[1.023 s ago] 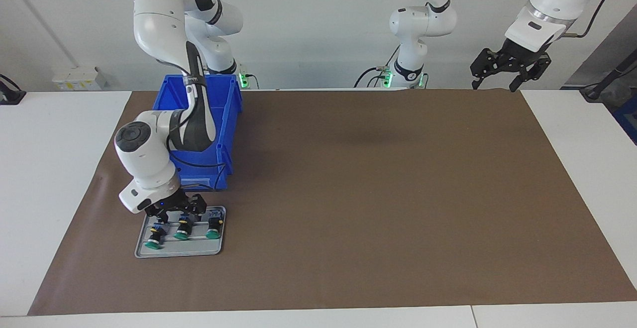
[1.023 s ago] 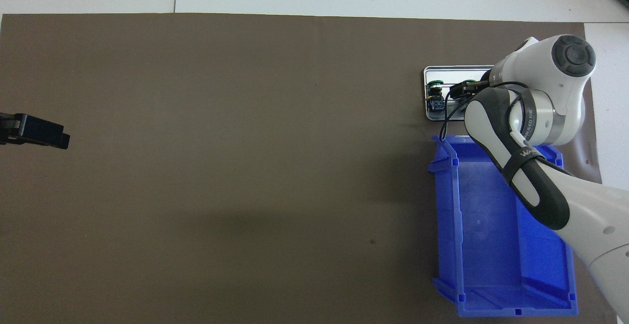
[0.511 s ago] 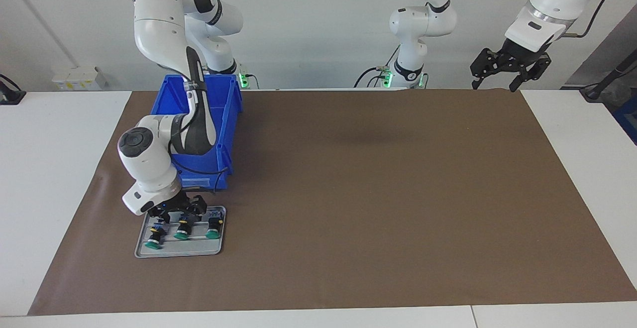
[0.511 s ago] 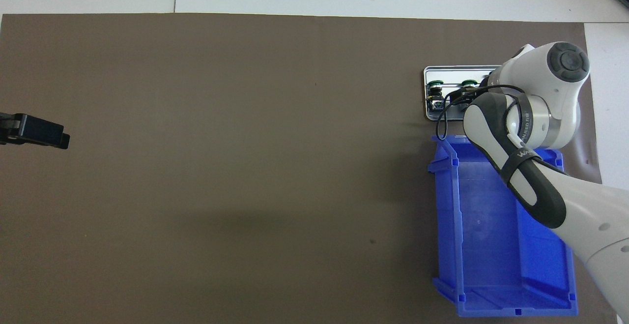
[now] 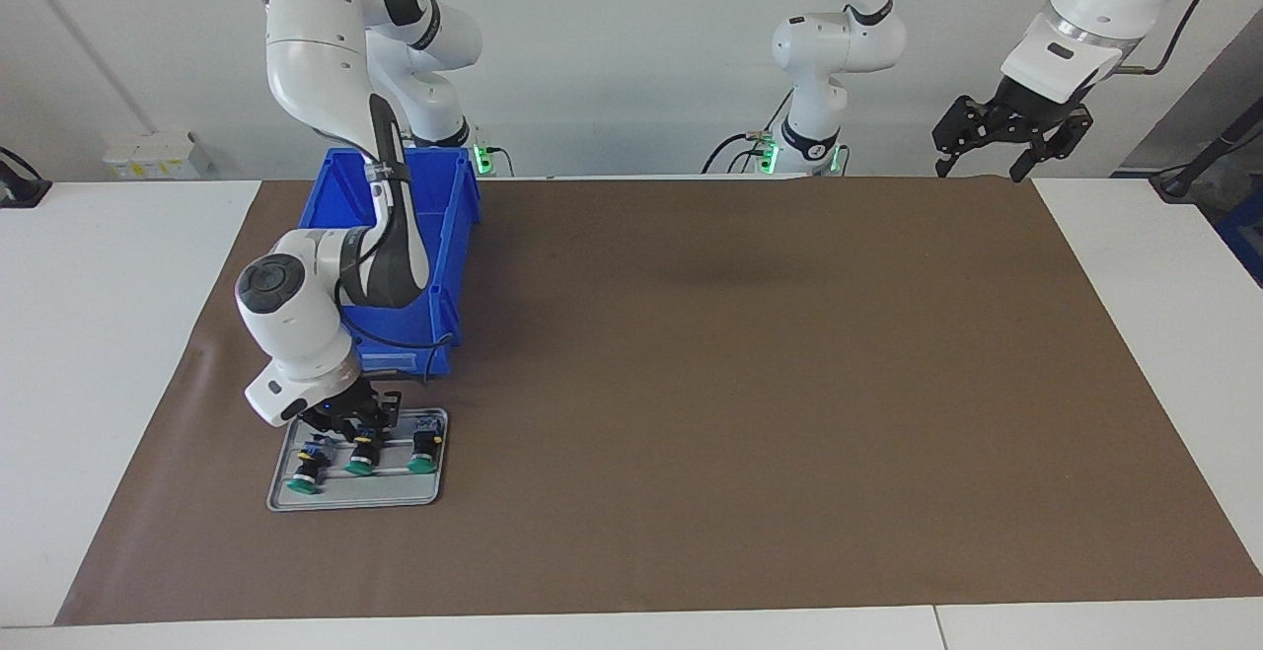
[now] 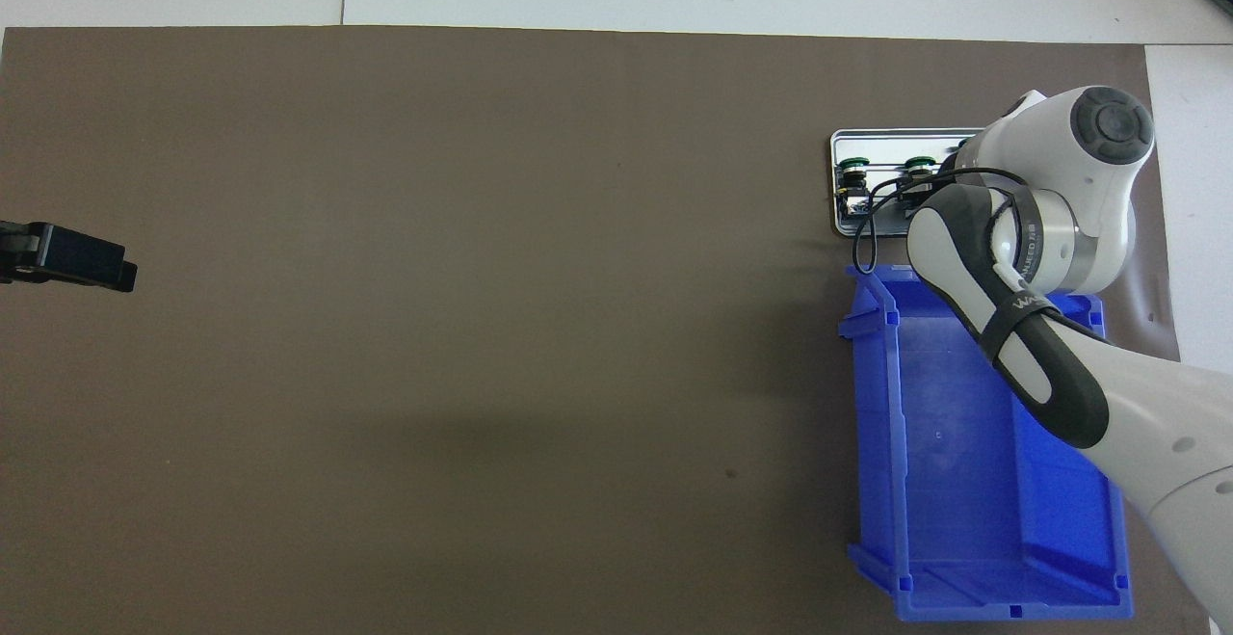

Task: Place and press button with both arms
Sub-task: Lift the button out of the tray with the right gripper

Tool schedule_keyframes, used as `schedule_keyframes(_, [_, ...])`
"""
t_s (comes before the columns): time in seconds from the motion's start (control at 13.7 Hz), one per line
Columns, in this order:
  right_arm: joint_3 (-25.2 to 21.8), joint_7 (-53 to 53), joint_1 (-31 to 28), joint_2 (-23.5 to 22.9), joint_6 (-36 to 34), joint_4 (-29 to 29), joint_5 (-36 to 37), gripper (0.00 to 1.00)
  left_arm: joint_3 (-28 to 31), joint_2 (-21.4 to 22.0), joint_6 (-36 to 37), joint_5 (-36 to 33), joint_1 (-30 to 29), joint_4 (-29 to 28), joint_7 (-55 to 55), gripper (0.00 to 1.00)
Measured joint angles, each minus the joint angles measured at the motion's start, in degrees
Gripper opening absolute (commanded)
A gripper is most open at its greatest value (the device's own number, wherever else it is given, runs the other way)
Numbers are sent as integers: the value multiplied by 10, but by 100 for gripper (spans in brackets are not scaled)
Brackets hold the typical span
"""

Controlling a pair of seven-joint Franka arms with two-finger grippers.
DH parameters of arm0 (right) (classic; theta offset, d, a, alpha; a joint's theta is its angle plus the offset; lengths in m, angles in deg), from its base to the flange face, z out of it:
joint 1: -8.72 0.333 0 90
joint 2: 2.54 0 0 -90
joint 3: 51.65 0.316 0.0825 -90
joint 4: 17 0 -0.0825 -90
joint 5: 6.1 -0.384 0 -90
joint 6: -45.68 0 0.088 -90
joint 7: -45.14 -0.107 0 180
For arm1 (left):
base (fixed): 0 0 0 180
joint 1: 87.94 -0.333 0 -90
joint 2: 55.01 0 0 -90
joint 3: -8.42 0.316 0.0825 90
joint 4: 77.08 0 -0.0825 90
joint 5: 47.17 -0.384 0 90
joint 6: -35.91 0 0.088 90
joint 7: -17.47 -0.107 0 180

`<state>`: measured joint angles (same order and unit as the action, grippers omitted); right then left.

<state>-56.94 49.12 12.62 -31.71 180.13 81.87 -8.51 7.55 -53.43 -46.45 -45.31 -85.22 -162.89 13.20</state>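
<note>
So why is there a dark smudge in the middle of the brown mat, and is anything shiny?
Facing view: the soft dark patch on the mat looks like a shadow, with nothing lying there. Overhead view: a similar blurry shadow on the mat, nearer the robots; the metal tray gives a bright glare along its rim; the bin shows a pale sheen inside.

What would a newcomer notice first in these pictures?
The right gripper is down on the grey metal tray of three green-capped buttons, jaws closing on the middle green-capped button. Beside the tray, nearer the robots, stands a big blue plastic bin. The left gripper waits raised.
</note>
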Motion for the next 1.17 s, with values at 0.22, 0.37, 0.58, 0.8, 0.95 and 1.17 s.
schedule_keyframes(0.22, [0,-18,3,3,-6,-29,-10,0,0,0,0,0,0,0,0,100])
schedule_keyframes(0.37, [0,-69,6,9,-69,-77,-10,0,0,0,0,0,0,0,0,100])
schedule_keyframes(0.58, [0,-205,24,19,-195,-166,-10,0,0,0,0,0,0,0,0,100])
schedule_keyframes(0.8, [0,-352,51,23,-240,-211,-10,0,0,0,0,0,0,0,0,100])
schedule_keyframes(0.95, [1,-489,84,23,-243,-218,-10,0,0,0,0,0,0,0,0,100])
schedule_keyframes(1.17, [2,-716,160,23,-238,-220,-6,0,0,0,0,0,0,0,0,100])
